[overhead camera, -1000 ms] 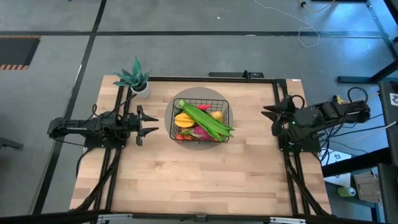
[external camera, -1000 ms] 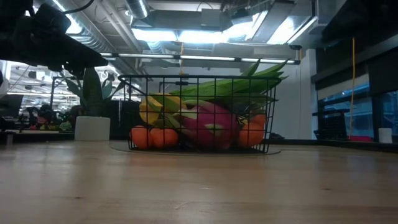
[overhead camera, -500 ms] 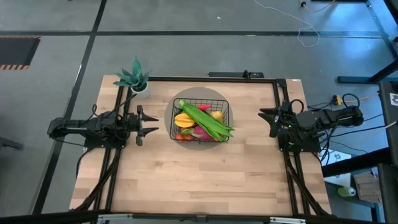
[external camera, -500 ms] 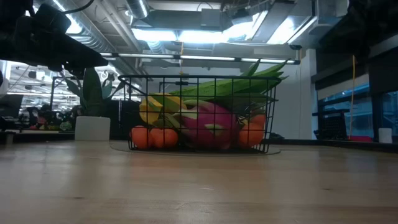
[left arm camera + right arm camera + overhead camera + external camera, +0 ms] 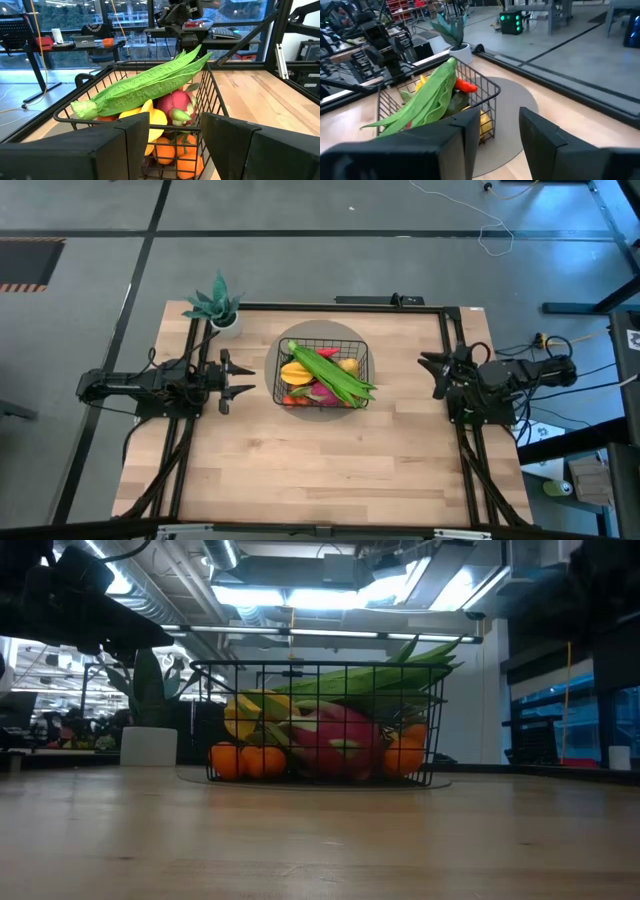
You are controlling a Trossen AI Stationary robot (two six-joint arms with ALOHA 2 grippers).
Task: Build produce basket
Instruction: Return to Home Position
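Zero grip either side: left gripper [image 5: 243,381] and right gripper [image 5: 432,376] flanking the basket [image 5: 330,342] mid-table, jaws spread, empty. Heaped with produce [image 5: 296,372], leafy bundle [image 5: 332,377] overhanging the rim. Could snag that overhang, or tip it out, on a low retreat.

basket [image 5: 353,350] mid-table, potted plant [image 5: 216,307] at far-left corner, near tabletop [image 5: 320,465] bare
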